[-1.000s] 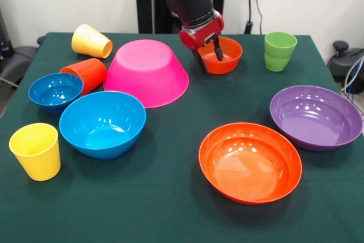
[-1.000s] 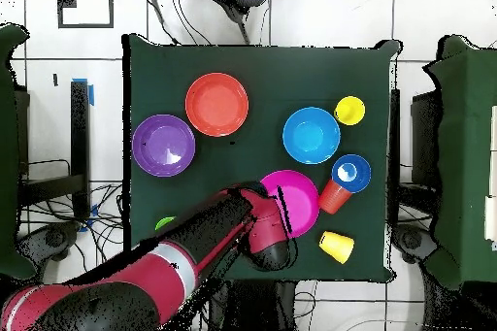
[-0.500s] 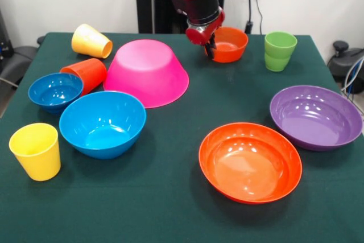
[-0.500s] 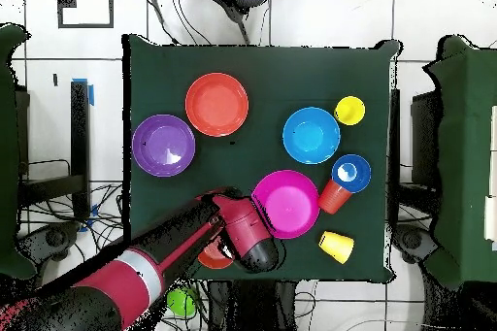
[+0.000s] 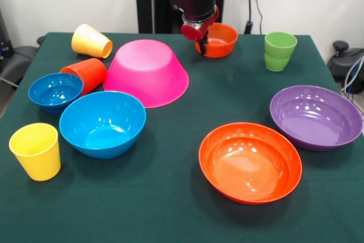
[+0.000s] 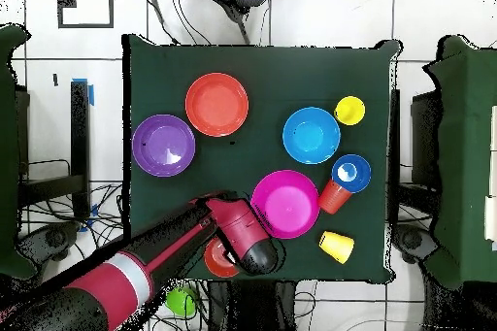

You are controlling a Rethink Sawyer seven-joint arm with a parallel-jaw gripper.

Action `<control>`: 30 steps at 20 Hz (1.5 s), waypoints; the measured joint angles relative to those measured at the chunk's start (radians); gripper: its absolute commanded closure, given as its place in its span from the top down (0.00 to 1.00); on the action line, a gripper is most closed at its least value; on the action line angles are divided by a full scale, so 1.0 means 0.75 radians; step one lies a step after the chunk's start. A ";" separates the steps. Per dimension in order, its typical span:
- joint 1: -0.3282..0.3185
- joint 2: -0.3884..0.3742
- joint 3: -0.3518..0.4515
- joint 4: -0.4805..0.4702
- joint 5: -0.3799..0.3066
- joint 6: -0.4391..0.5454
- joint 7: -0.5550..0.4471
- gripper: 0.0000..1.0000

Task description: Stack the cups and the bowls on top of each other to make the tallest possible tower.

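Note:
My gripper (image 5: 202,42) is shut on the near rim of the small orange bowl (image 5: 219,39) and holds it at the far side of the table, right of the large pink bowl (image 5: 147,72), which lies upside down. In the overhead view the small orange bowl (image 6: 219,259) shows beside the arm's head, which hides the gripper. The medium blue bowl (image 5: 102,123) and small blue bowl (image 5: 55,91) stand open at the left. The orange-red cup (image 5: 86,74) and one yellow cup (image 5: 91,41) lie on their sides. The other yellow cup (image 5: 36,151) and the green cup (image 5: 279,50) stand upright.
The wide shallow orange bowl (image 5: 250,161) sits at the near right and the wide shallow purple bowl (image 5: 315,116) at the right edge. The robot's pedestal stands behind the table's far edge. Nothing is stacked on the pink bowl.
The gripper has moved the small orange bowl a little left, toward the pink bowl. All other cups and bowls stay put.

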 measured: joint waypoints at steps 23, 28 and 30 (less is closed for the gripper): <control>-0.026 -0.169 -0.279 -0.002 -0.182 -0.071 0.000 0.00; -0.066 -0.196 -0.339 -0.029 -0.233 -0.097 0.000 0.00; -0.104 -0.198 -0.363 -0.065 -0.257 -0.106 0.000 0.00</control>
